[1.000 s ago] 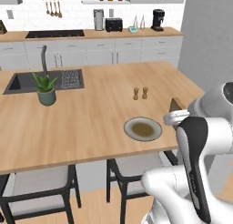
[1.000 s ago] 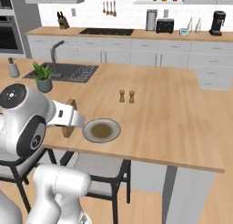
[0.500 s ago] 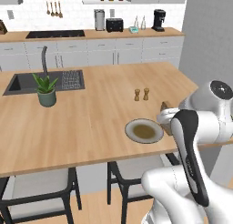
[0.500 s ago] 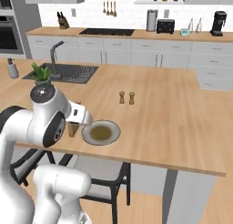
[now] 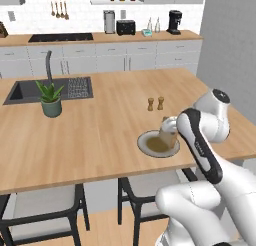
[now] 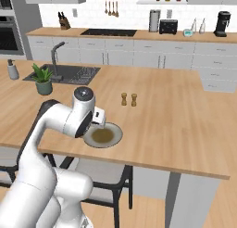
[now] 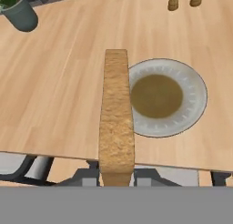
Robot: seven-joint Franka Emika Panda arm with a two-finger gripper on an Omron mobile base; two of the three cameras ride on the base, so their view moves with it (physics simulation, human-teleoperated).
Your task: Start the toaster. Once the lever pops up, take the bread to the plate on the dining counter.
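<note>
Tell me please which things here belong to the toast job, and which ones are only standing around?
For the job:
- bread, held edge-up in the fingers
- plate
- dining counter
- toaster on the far counter

Only standing around:
- potted plant
- two small shakers
- coffee machine
- sink
- stools

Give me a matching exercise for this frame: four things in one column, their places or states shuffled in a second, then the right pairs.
Things:
1. bread
2. plate
3. toaster
4. potted plant

Places or states:
A. on the far back counter, beside a steel canister
B. held edge-on in the gripper
C. beside the inset sink
D. brown in the middle, near the dining counter's front edge

Pairs: 1-B, 2-D, 3-A, 4-C
</note>
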